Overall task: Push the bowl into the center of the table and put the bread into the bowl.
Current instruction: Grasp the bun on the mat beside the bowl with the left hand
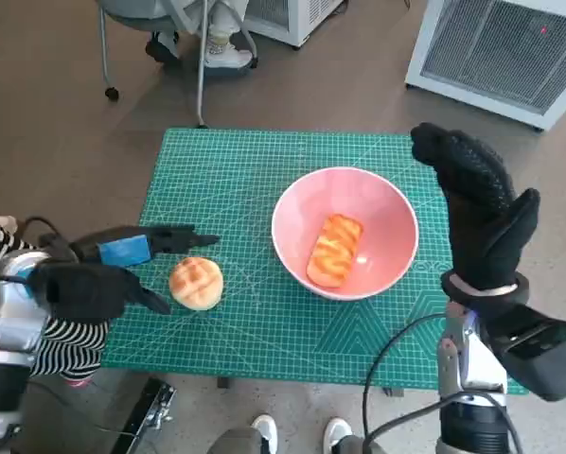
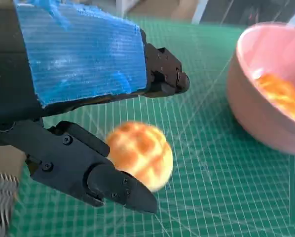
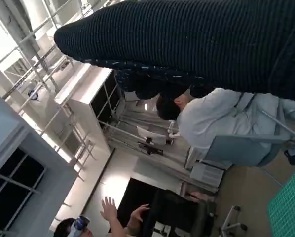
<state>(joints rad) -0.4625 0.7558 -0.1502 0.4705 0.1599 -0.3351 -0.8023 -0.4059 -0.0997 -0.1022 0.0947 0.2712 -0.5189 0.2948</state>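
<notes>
A pink bowl [image 1: 344, 232] stands on the green cutting mat [image 1: 236, 170], right of its middle, with a long glazed bread [image 1: 334, 250] lying inside it. A round golden bun [image 1: 196, 283] sits on the mat to the bowl's left. My left hand [image 1: 103, 274] is open at the mat's left edge, its fingers on either side of the bun [image 2: 140, 154] without gripping it. In the left wrist view the bowl [image 2: 266, 94] is beyond the bun. My right hand [image 1: 477, 203] is raised upright, open, just right of the bowl. The right wrist view shows the glove and the room beyond.
A chair and a person's feet [image 1: 212, 52] are beyond the table's far edge. A white cabinet [image 1: 510, 47] stands at the far right. Shoes [image 1: 297, 433] show near the front edge. People [image 3: 211, 118] appear in the right wrist view.
</notes>
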